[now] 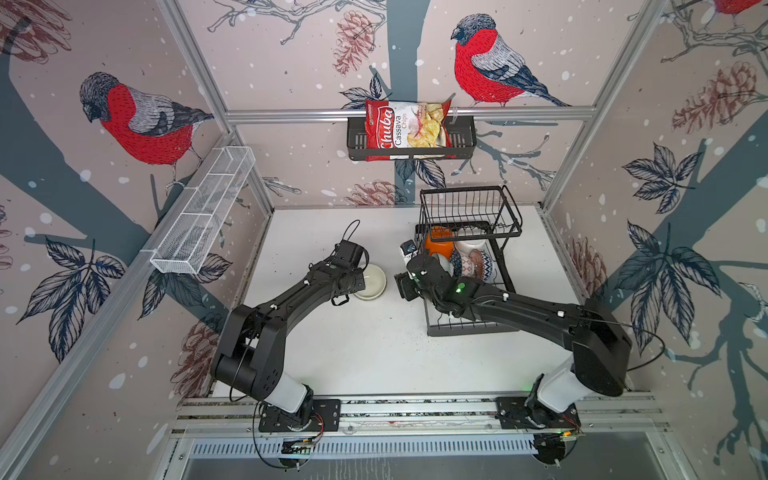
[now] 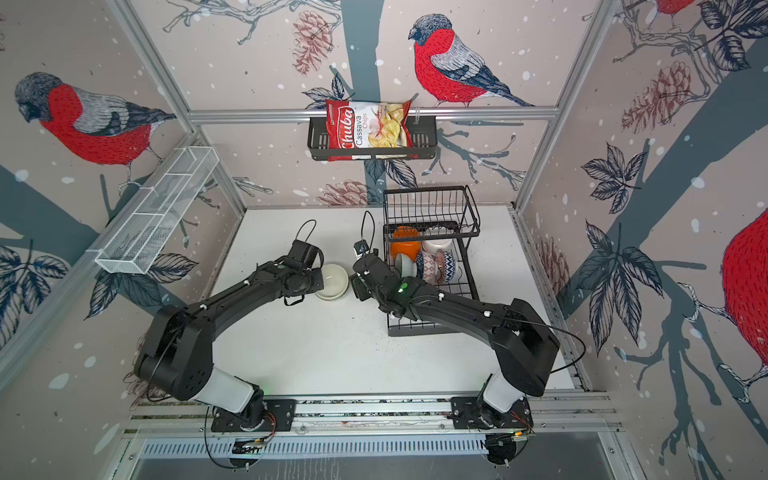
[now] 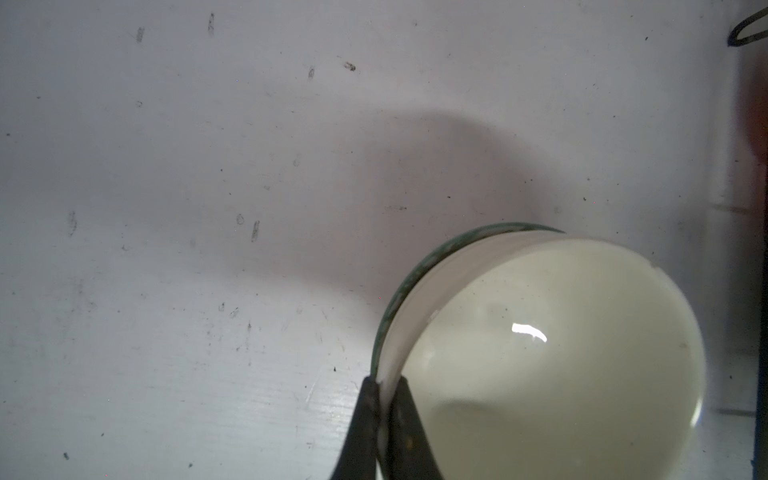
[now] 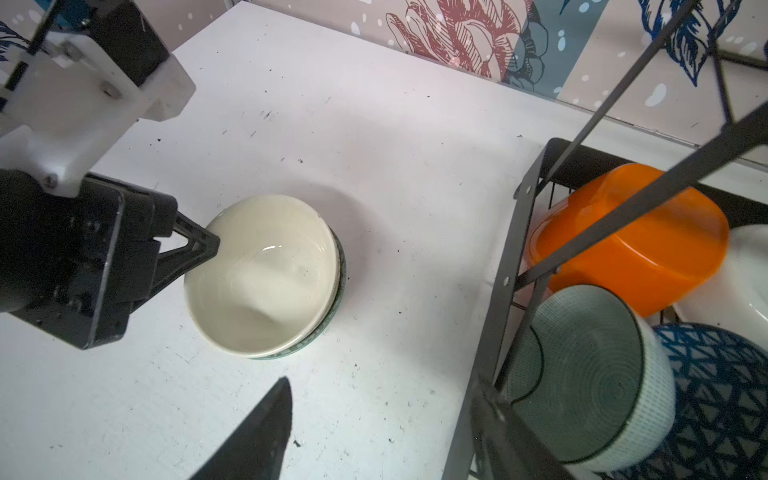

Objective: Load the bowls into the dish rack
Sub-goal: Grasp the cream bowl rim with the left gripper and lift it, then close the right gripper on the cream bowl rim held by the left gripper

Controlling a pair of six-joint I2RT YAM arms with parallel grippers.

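Left end effector (image 3: 385,384) clenched on cream bowl (image 3: 561,353) rim; right end effector (image 1: 402,287) half hidden, part open and empty.

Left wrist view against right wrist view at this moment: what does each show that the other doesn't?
Only the left wrist view: both fingers of the left gripper pinching the rim of the cream bowl, one inside and one outside.
Only the right wrist view: the dish rack in clear sight, holding the orange bowl, teal bowl, blue patterned bowl and part of a white bowl, plus the patterned wall.
Both: the cream bowl nested in a green-rimmed bowl on the white table.
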